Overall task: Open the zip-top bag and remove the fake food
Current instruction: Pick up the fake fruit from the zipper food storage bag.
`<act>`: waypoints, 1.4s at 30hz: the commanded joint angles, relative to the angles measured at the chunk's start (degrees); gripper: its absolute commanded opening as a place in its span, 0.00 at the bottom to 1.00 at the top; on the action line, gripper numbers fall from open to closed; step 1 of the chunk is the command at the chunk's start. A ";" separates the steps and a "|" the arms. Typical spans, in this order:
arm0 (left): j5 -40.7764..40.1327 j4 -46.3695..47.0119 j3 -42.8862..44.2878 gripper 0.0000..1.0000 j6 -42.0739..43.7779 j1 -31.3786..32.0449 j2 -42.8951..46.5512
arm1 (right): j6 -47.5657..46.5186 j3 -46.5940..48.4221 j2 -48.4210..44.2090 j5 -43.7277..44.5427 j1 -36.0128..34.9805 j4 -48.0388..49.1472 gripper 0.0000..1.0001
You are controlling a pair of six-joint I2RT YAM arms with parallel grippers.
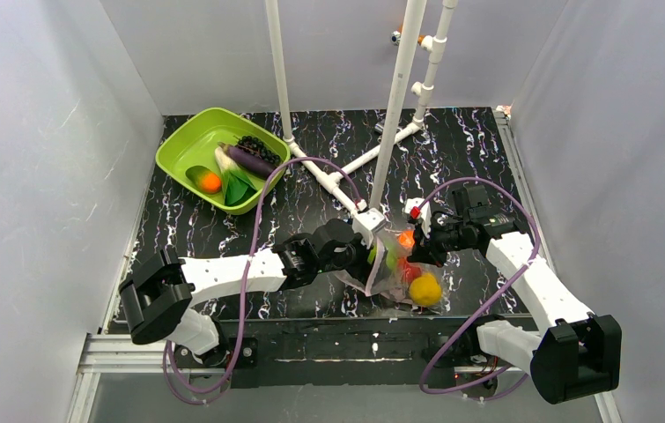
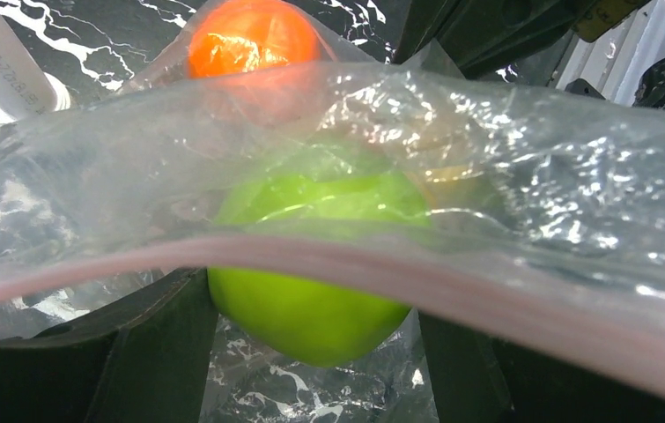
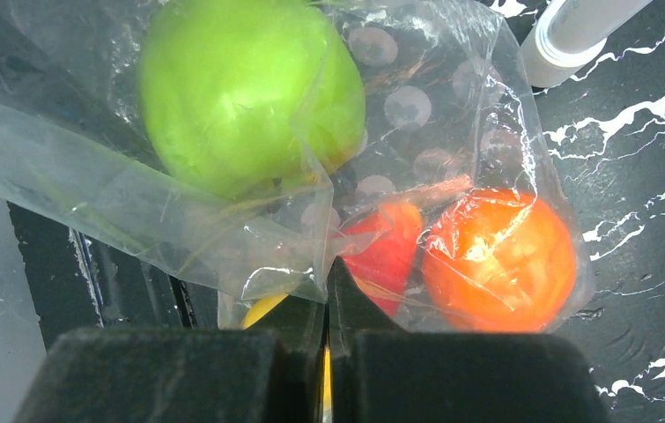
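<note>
Overhead, the tray [image 1: 174, 145] sits far left on the black marbled tabletop [image 1: 452, 141], grey walls [image 1: 38, 176] around; the bag [image 1: 395, 278] is centre-front. Only wrist views show the left hand [image 2: 311, 352] spread beside the apple [image 2: 311, 304] inside, grip unclear, and the right hand [image 3: 327, 304] clamped on film.

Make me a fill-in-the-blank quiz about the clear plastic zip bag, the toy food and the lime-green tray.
1. The right gripper is ____ on the clear crinkly plastic zip-top bag.
2. The zip strip along the bag's mouth is coloured ____.
3. The lime-green square plastic tray sits at the far ____ corner of the black marbled table.
4. The purple plastic eggplant lies in the ____.
Missing words: shut; pink; left; tray.
</note>
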State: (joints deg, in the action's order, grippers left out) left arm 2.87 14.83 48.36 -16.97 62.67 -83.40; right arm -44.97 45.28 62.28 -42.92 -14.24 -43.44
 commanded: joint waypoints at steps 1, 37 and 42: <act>1.61 -1.44 -0.29 0.00 0.44 0.13 2.66 | -0.08 0.07 -0.02 -1.58 0.22 0.71 0.01; 16.79 -13.71 1.96 0.00 -8.31 -14.19 15.03 | 0.85 -0.01 1.89 0.00 0.16 1.51 0.01; 17.09 -20.84 4.82 0.00 -4.52 -14.41 15.36 | 0.85 -0.01 2.15 0.04 0.16 1.51 0.01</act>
State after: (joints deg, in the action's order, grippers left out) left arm 18.52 0.54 49.54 -25.69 48.69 -70.04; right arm -44.71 45.28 63.88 -42.57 -14.24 -43.05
